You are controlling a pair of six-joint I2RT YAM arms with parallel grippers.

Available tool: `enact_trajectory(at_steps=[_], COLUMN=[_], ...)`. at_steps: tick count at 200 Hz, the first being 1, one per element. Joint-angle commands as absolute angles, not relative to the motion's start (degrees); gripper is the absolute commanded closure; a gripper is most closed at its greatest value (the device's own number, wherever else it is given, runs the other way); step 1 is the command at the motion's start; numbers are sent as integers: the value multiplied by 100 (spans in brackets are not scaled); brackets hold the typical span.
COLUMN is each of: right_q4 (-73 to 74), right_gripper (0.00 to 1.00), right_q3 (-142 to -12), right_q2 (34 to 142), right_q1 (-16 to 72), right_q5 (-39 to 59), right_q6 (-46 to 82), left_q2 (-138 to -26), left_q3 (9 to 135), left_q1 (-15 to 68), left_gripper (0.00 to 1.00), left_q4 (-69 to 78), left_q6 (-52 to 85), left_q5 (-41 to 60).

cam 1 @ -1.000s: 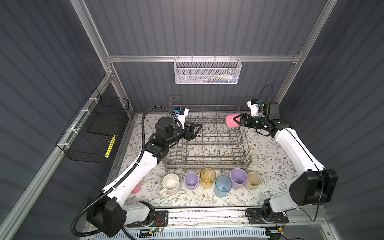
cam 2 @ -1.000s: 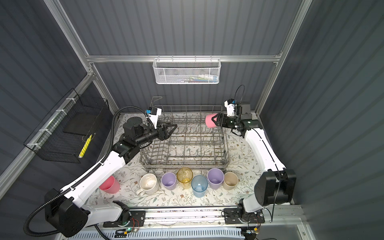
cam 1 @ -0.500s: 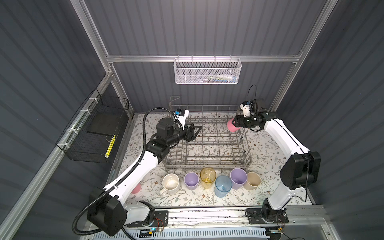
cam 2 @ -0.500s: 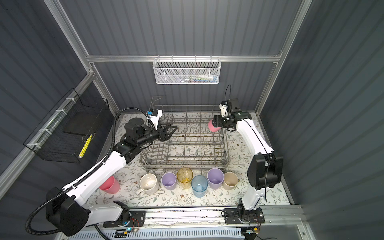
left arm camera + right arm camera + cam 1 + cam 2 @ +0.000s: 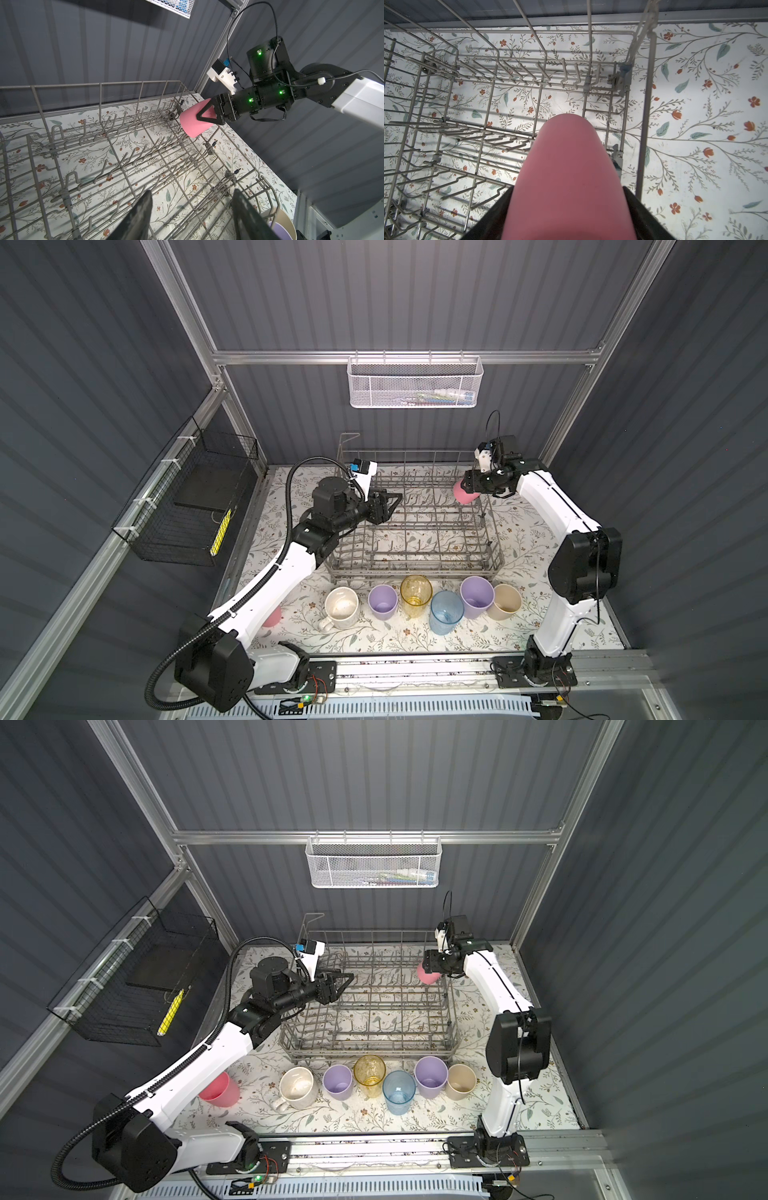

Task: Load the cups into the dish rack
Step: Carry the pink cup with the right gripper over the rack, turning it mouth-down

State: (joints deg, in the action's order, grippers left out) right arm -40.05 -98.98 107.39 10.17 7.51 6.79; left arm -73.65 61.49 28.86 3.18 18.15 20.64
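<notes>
1. Dish rack (image 5: 415, 566): mid-table, nothing seated on its tines. No cup is loaded yet.
2. Row of six cups outside the rack at its 6 o'clock, all upright: speckled mug (image 5: 341, 608), lilac cup (image 5: 383, 602), yellow tumbler (image 5: 416, 591), blue tumbler (image 5: 446, 612), second lilac cup (image 5: 477, 599), beige cup (image 5: 504, 602). A spare pink cup (image 5: 220, 1090) stands at the rack's 8 o'clock, close by the left arm.
3. Right gripper (image 5: 468, 488): over the rack's 1 o'clock corner, jaws clamped across the sides of the held pink cup (image 5: 192, 124). Nearer arm for this placement by far.
4. Left gripper (image 5: 392, 501): above the rack's 10 o'clock side, jaws apart and empty. It points toward 3 o'clock, well apart from the held cup.
5. Key relation: the held pink cup's long axis runs straight out of the right jaws. It is tilted down and inward toward the rack's centre, not upright. In the right wrist view it hangs above the corner bay, just inside the side wall. Which end leads I cannot tell.
6. Judgement: placing step, early in the task. The next move likely needs the cup turned mouth-down and lowered between tine rows. The risk is the rim catching on the side wall or a tine.
</notes>
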Motion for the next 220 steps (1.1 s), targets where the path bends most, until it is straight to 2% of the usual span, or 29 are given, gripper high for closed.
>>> enact_trajectory(at_steps=[1, 134, 220], right_q4=[-4110, -4307, -4419], right_gripper=[55, 52, 47], right_q3=[-10152, -10573, -10759], right_q2=[10876, 11660, 11982], right_q1=[1046, 1181, 1230], right_q5=[627, 571, 421], right_q6=[593, 658, 698], left_q2=[-7297, -7260, -7247], left_q3=[6068, 5976, 5914], left_q1=[2839, 2813, 2802], left_gripper=[39, 39, 39], left_q4=[281, 254, 228], left_q6=[1696, 1686, 1670], left_q5=[2157, 2178, 2182])
